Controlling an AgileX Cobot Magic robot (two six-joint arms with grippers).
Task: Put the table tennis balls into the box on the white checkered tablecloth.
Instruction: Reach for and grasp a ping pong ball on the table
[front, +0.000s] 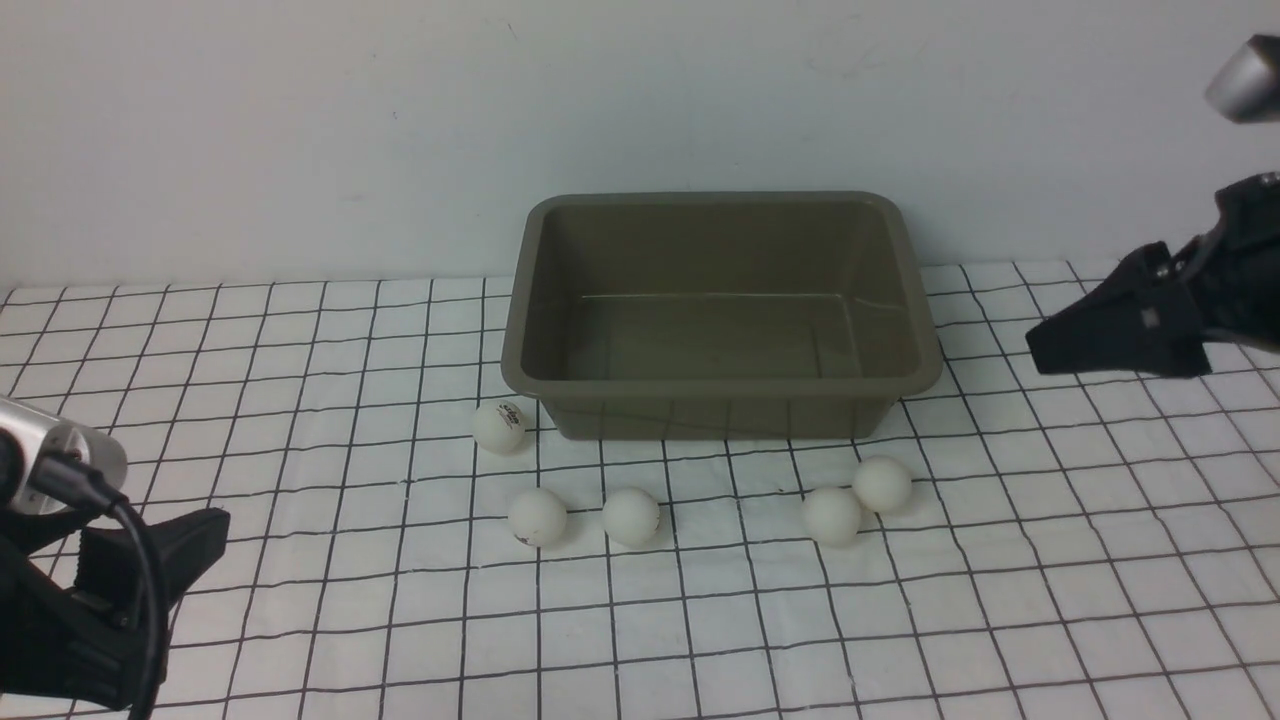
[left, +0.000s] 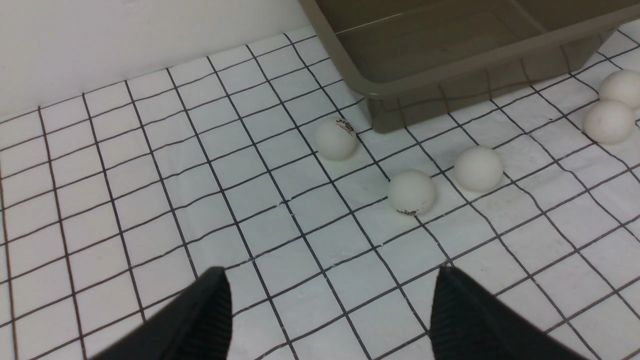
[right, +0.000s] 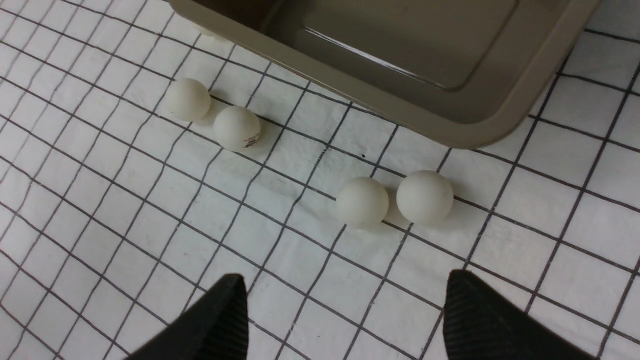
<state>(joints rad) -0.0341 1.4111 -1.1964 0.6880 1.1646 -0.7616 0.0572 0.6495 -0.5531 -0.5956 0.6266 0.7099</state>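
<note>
The box (front: 720, 415) sat empty at the tablecloth's (front: 300, 400) far edge, balls (front: 632, 516) before it. Your left gripper (left: 331, 275) and right gripper (right: 346, 277) gaped empty; one needed straddling next.

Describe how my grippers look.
The left gripper and right gripper are matte black, with tapering fingers ribbed on their inner faces. A silver cylinder with a looping black cable sits by the left; another silver cylinder by the right.

My worktop is covered by a slightly wrinkled white checkered tablecloth (front: 300, 620). An olive-grey box (front: 720, 420) sits on it, far and central. Five table tennis balls (front: 631, 517) lie on the cloth nearer me: one at the box's near-left corner, two left of centre, two close together right of centre.
</note>
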